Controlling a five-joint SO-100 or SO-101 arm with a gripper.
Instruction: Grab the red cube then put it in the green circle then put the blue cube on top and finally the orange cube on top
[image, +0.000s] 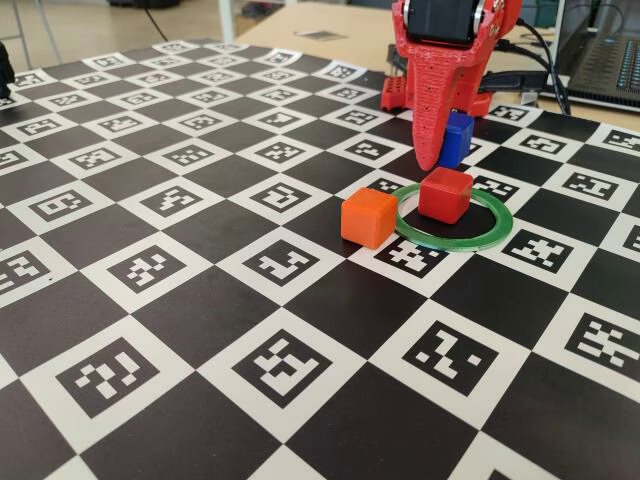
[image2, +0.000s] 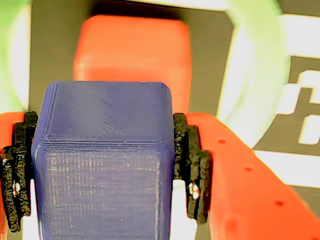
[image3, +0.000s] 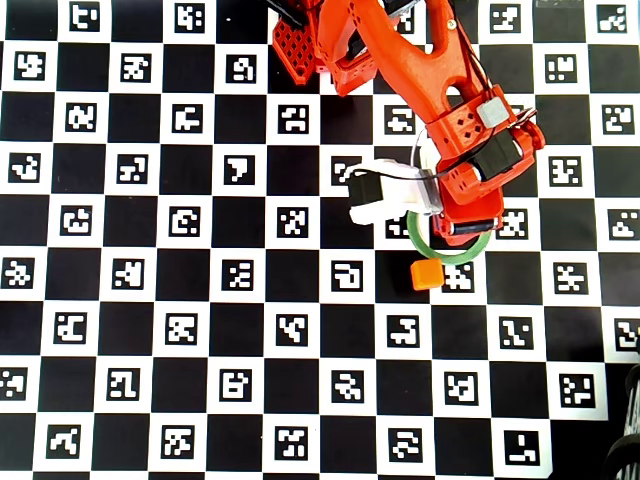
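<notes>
Three cubes total here, one of each colour, plus one ring. The red cube (image: 445, 194) sits inside the green circle (image: 497, 229) in the fixed view, a bit toward the ring's left side, resting flat on the checkerboard mat (image: 200, 300). The orange cube (image: 368, 217) is outside the ring, just beside its left edge; can't quite tell if it touches the rim. From overhead the orange cube (image3: 428, 274) sits right below the ring (image3: 462, 257).

One arm, one gripper (image2: 102, 165), and it's clamped on the blue cube (image2: 105, 170): the wrist view shows the black pads (image2: 189, 165) pressed against both sides of it. In the fixed view the blue cube (image: 458, 140) is held up off the mat behind the red finger (image: 430, 110), above and slightly behind the red cube, not touching it.

Hidden stuff: overhead, the arm (image3: 440, 90) covers most of the ring plus the red and blue cubes, so only a lower arc of green shows. In the wrist view the red cube (image2: 132, 50) is blurry and its lower part is blocked by the blue one, and the ring (image2: 252, 75) is just fuzzy pale green arcs cut off at the frame edges. A laptop (image: 600, 60) is cropped at the top right of the fixed view.
</notes>
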